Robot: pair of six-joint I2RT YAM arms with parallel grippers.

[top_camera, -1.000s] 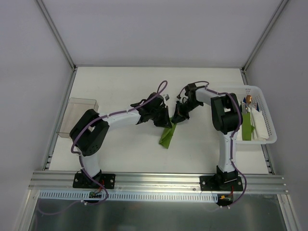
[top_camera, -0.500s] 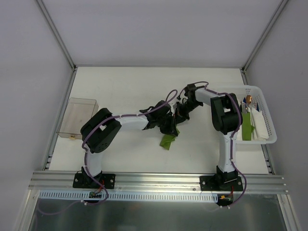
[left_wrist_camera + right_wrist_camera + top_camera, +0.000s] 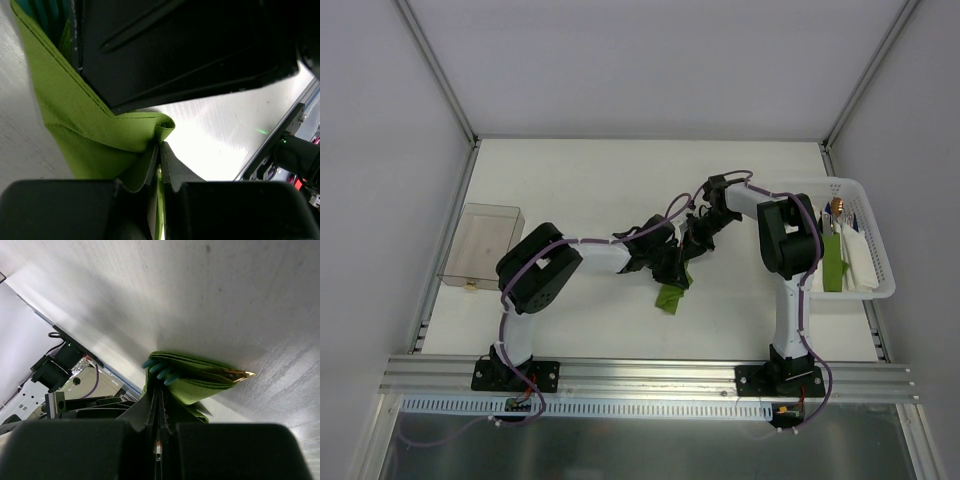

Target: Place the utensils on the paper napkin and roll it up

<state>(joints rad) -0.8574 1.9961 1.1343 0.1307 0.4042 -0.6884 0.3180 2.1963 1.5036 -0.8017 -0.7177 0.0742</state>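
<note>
Napkin (image 3: pixel 670 297): green, folded up, lying mid-table right under both claws
Left claw (image 3: pixel 160 150): clamped tight on a napkin fold
Right claw (image 3: pixel 156 396): squeezed closed on the napkin's edge too
Utensils (image 3: pixel 160 371): tucked inside, teal prongs and gold tip poking out

The top external camera is fixed above and behind the arm bases and faces steeply down; it stands well back and covers the whole desk (image 3: pixel 570 180), both arms and the side walls; the left wrist camera sits behind the left gripper (image 3: pixel 159 146) and looks along its jaws at very close range, so the paper napkin (image 3: pixel 75 130) and a strip of desk fill the frame; the right wrist camera looks along the jaws of the right gripper (image 3: pixel 156 390), equally near, low over the desk; all three views share the paper napkin; both wrist views also catch the aluminium rail (image 3: pixel 280 140) at the near edge.
</note>
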